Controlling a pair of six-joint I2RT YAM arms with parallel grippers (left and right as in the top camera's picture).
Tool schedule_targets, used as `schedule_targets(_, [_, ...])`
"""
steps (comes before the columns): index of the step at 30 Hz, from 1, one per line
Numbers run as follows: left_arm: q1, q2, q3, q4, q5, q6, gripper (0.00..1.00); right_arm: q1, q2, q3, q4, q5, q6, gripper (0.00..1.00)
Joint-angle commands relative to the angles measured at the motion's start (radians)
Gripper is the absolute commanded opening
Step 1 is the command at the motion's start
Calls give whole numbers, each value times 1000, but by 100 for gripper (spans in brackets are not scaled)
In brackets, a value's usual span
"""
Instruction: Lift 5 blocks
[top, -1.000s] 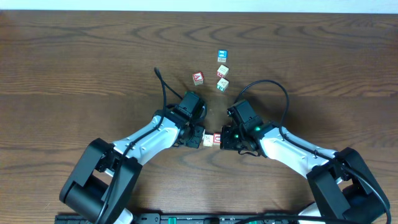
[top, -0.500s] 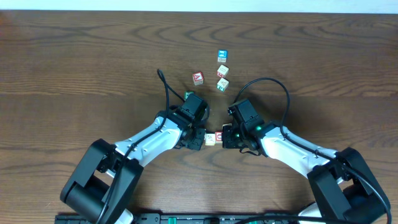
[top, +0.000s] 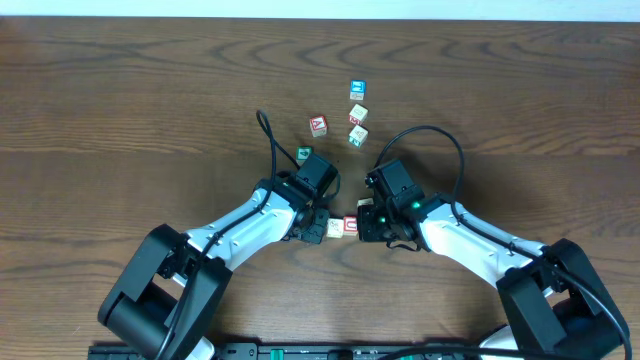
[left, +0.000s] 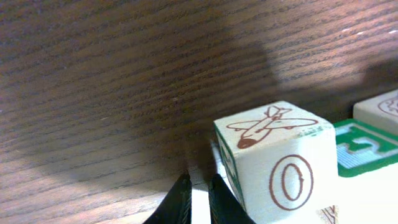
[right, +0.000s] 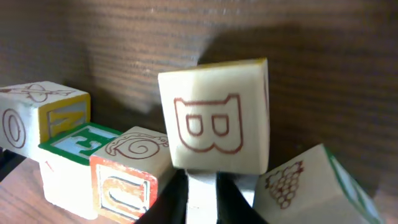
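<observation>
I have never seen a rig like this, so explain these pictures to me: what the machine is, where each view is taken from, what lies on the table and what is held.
The machine is two robot arms, the left arm and the right arm, each ending in a two-finger gripper. The overhead view looks straight down on the wooden table. There the left gripper and the right gripper face each other with a small cluster of blocks between them. Farther back lie loose cubes, among them a red A cube and a blue cube. The other two views come from cameras on the wrists. The left one shows a cube with an airplane and an O. The right one shows a tilted B cube among its neighbours. Neither gripper is gripping anything.
</observation>
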Motion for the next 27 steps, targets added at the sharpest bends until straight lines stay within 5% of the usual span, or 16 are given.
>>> schedule_targets(1, [-8, 13, 10, -6, -5, 6, 14, 14, 18, -3, -17, -35, -16, 9])
schedule_targets(4, [-8, 13, 10, -6, -16, 6, 14, 14, 18, -3, -39, -11, -15, 1])
schedule_targets(27, [34, 11, 10, 2, -162, -21, 8, 14, -100, -3, -171, 113, -29, 1])
